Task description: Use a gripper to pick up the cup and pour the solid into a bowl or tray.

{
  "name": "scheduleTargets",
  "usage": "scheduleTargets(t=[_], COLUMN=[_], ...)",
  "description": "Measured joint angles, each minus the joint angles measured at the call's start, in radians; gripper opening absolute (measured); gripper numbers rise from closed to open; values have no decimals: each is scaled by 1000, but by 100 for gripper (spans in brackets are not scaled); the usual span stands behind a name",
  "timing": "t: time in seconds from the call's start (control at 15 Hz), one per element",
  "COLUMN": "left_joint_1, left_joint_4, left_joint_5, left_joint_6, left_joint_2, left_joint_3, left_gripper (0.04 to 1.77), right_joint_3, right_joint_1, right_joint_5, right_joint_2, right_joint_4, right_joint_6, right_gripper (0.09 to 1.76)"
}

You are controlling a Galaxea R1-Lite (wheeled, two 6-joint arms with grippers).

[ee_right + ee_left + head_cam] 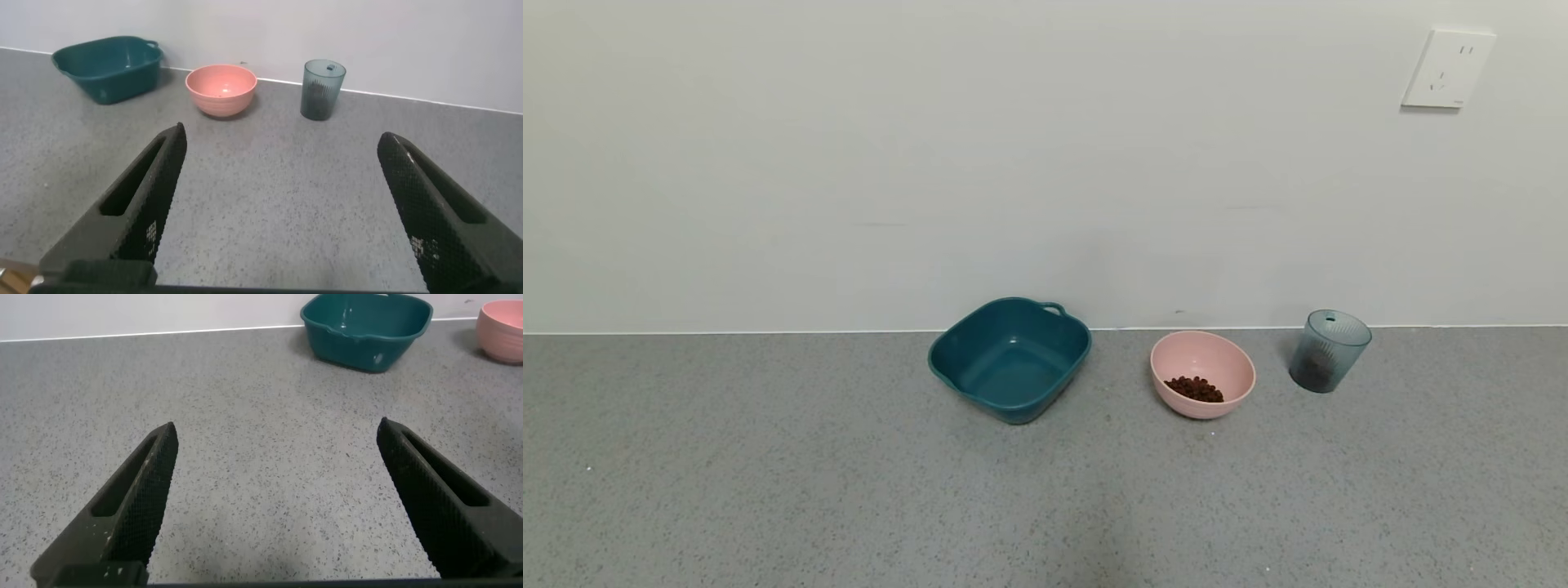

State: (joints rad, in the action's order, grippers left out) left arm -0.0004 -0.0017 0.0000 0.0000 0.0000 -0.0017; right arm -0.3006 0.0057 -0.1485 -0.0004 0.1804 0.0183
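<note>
While neither arm shows in the head view, three items sit in a row along the far wall on the grey speckled countertop point(849, 490): dark teal squarish plastic basin with handles point(1009, 359) at left; round pale pink plastic bowl point(1202, 374) in the middle, dark brown pellets point(1194, 389) piled inside it; small translucent blue-grey ribbed plastic cup point(1329, 350) upright at right, apart from the bowl, dark patch low inside; white wall socket point(1447, 69) far upper right.

Left wrist view: black left gripper point(275, 445) spread wide open, nothing between the fingers, low over bare countertop; teal basin point(366, 331) far off, pink bowl to its right.

Right wrist view: black right gripper point(283, 149) also wide open, holding nothing; basin point(108, 68), bowl point(221, 90), cup point(323, 88) lined up far ahead by the wall, cup well apart from the fingers.
</note>
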Motion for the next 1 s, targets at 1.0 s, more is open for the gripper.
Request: scheduleTargets(t=[1.0], left_joint_1=[0], left_joint_4=[0], left_joint_5=[0], left_joint_6=[0], left_joint_2=[0], left_joint_3=[0], left_gripper=[175], right_joint_3=[301], right_joint_1=[0], right_joint_5=[127], right_joint_2=[0], right_joint_4=[-175], right_joint_6=[14], right_gripper=[170])
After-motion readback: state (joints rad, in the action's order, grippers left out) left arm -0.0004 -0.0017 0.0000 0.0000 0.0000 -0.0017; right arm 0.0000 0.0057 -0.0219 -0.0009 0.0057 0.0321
